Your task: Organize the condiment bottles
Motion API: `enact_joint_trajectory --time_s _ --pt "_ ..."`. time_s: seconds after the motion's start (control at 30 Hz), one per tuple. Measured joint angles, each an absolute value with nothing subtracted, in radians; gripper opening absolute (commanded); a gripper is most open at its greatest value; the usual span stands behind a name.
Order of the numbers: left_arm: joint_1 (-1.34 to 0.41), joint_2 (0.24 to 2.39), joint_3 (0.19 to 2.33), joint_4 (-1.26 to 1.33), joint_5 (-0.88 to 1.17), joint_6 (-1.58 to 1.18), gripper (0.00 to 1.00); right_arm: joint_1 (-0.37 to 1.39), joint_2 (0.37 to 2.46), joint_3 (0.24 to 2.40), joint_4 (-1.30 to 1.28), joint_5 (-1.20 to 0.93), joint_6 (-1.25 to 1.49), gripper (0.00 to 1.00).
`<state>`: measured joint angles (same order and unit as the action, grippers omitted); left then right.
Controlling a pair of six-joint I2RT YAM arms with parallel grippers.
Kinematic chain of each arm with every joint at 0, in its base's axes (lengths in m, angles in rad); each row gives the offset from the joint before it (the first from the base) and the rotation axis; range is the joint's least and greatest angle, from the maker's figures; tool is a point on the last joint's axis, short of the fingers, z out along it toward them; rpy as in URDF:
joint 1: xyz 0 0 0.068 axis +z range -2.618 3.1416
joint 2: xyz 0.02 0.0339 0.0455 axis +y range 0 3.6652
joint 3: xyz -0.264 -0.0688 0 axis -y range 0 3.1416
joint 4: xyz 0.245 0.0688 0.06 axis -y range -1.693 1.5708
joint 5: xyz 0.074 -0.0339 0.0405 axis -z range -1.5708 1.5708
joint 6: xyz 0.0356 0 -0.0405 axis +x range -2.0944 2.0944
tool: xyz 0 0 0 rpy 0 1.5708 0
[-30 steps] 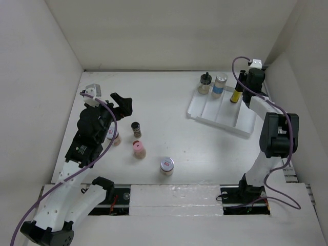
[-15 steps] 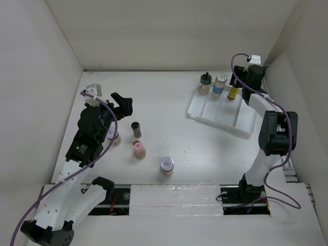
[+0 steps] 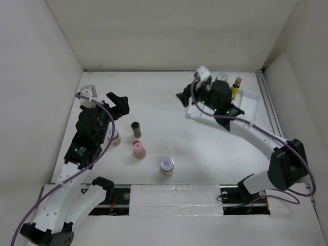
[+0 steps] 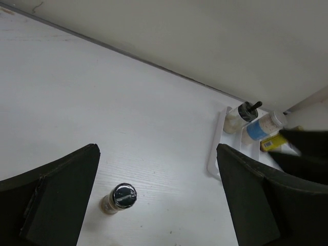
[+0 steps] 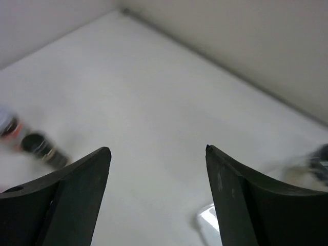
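In the top view my left gripper (image 3: 117, 104) is open and empty, above the table behind the small dark bottle (image 3: 136, 128). A red-marked lid jar (image 3: 113, 136) stands by the left arm. The pink-lidded jar (image 3: 138, 149) and the second red-marked lid jar (image 3: 166, 165) stand nearer. My right gripper (image 3: 185, 95) is open and empty at the white tray's (image 3: 249, 98) left end. The slim yellow bottle (image 3: 235, 88) stands in the tray; the arm largely hides the silver-lidded bottle (image 3: 221, 78). The left wrist view shows the dark bottle (image 4: 118, 198), black-capped bottle (image 4: 241, 114) and blue-labelled bottle (image 4: 261, 126).
White walls enclose the table on the left, back and right. The right arm lies across the tray's left half. The right wrist view is blurred; it shows the dark bottle (image 5: 43, 148) at far left and a tray corner (image 5: 210, 220) low down.
The right arm has left the slim yellow bottle standing in the tray and swung left across the tray, open. The left arm has barely moved.
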<state>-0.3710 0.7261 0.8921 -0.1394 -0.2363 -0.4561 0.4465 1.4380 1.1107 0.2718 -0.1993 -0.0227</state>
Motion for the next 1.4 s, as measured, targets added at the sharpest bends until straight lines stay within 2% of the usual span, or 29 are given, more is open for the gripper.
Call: enact_joint_trajectory --time_s 0.07,0.1,0.23,0.37,0.5,0.77,1.03,1.1,1.13,1.17,1.27,1.4 --pt "-0.371 0.711 0.892 -0.143 -0.255 -0.466 0.96 0.540 1.424 1.017 0.263 -0.279 -0.052 0.85" --pt "-0.371 0.702 0.892 -0.146 -0.263 -0.470 0.97 0.577 1.408 0.966 0.219 -0.328 -0.073 0.91" --pt "-0.371 0.682 0.892 -0.148 -0.278 -0.479 0.97 0.700 1.293 0.828 0.067 -0.390 -0.118 1.00" --pt "-0.371 0.678 0.892 -0.148 -0.277 -0.481 0.97 0.846 1.194 0.828 -0.083 -0.417 -0.159 1.00" --pt "-0.371 0.680 0.892 -0.148 -0.268 -0.480 0.99 0.991 1.217 0.889 -0.215 -0.392 -0.192 1.00" --pt "-0.371 0.676 0.892 -0.147 -0.245 -0.480 0.99 1.040 1.348 0.904 -0.337 -0.361 -0.223 1.00" --pt "-0.371 0.676 0.892 -0.147 -0.231 -0.480 0.99 1.062 1.448 0.925 -0.315 -0.348 -0.241 1.00" --pt "-0.371 0.676 0.892 -0.147 -0.229 -0.480 0.99 1.062 1.470 0.926 -0.282 -0.340 -0.241 0.91" --pt "-0.371 0.676 0.892 -0.147 -0.228 -0.479 0.99 1.062 1.480 0.926 -0.266 -0.338 -0.238 0.84" --pt "-0.371 0.676 0.892 -0.147 -0.228 -0.479 0.99 1.062 1.489 0.926 -0.250 -0.335 -0.234 0.72" --pt "-0.371 0.676 0.892 -0.147 -0.228 -0.477 0.99 1.066 1.504 0.930 -0.208 -0.312 -0.231 0.52" --pt "-0.371 0.676 0.892 -0.147 -0.228 -0.476 0.99 1.057 1.500 0.934 -0.195 -0.244 -0.226 0.51"
